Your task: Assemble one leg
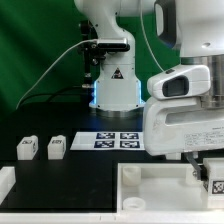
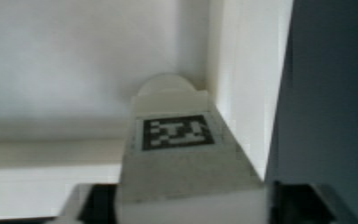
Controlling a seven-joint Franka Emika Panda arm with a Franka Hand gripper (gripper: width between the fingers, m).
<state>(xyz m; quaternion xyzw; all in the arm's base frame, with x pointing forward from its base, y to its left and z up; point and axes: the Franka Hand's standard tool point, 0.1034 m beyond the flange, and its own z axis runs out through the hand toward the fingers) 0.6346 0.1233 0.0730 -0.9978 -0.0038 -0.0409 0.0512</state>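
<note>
In the wrist view my gripper (image 2: 194, 203) is closing on a leg (image 2: 179, 135), a chunky white block with a black-and-white tag on its face. The dark fingers (image 2: 98, 205) are at both of its sides. The leg's far end points into an inside corner of the large white tray-like piece (image 2: 247, 60); I cannot tell if it touches. In the exterior view the gripper (image 1: 203, 170) hangs low over the right end of that piece (image 1: 150, 190), with the tagged leg (image 1: 213, 180) under it. Two more legs (image 1: 27, 148) (image 1: 56, 147) stand on the black table at the exterior view's left.
The marker board (image 1: 113, 140) lies in front of the robot's base (image 1: 115, 85). Another white part (image 1: 5, 182) sits at the exterior view's left edge. A cable runs behind the base. A dark area (image 2: 336, 90) lies beyond the tray's wall.
</note>
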